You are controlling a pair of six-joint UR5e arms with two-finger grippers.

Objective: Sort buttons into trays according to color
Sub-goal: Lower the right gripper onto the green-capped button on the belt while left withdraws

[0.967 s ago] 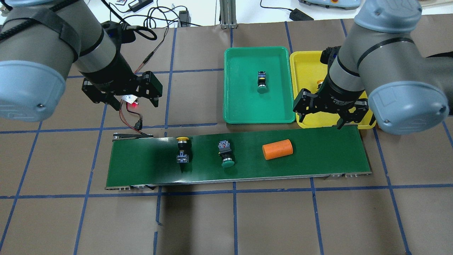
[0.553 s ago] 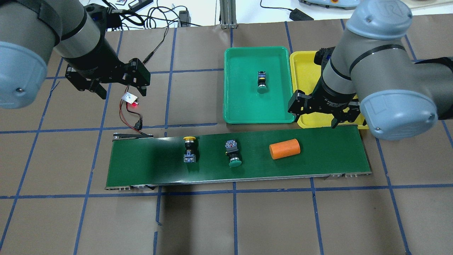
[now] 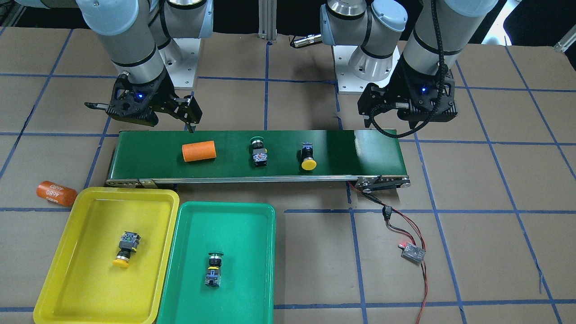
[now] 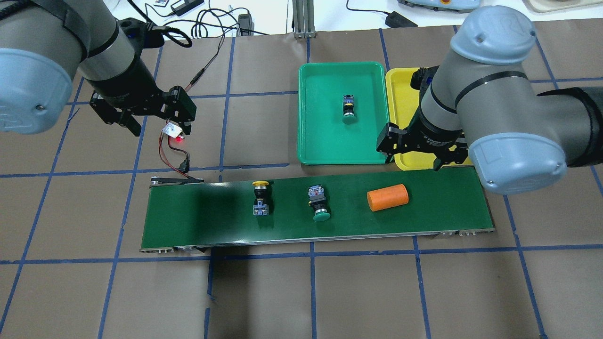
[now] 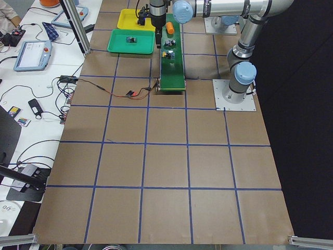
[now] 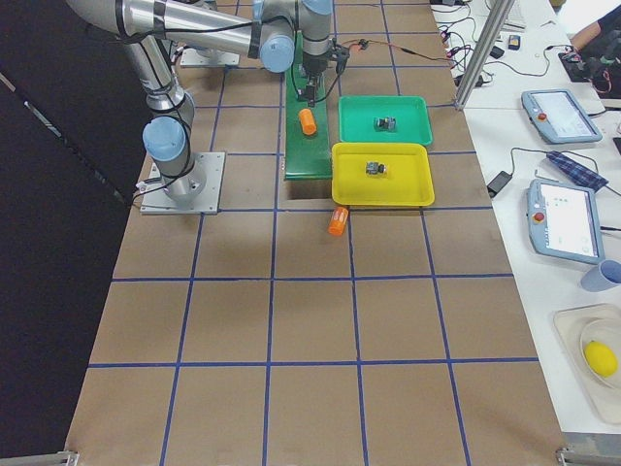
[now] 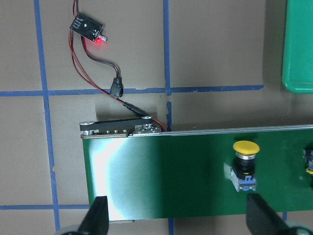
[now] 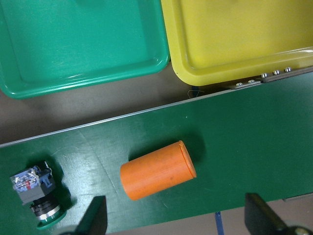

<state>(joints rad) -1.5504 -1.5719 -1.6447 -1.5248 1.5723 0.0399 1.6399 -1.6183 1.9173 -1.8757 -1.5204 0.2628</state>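
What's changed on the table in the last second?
The belt carried the yellow button, green button and orange cylinder toward the robot's right. The left gripper shifted left, the right gripper edged left; both open, empty. The green tray, yellow tray and sorted green button stayed.

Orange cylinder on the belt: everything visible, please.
The orange cylinder is smooth, matte, plastic-looking, with flat ends and no marking showing. It lies on its side, slightly askew, on the dark-green conveyor belt, toward the end by the yellow tray. Only the belt touches it; the green-capped button lies apart.
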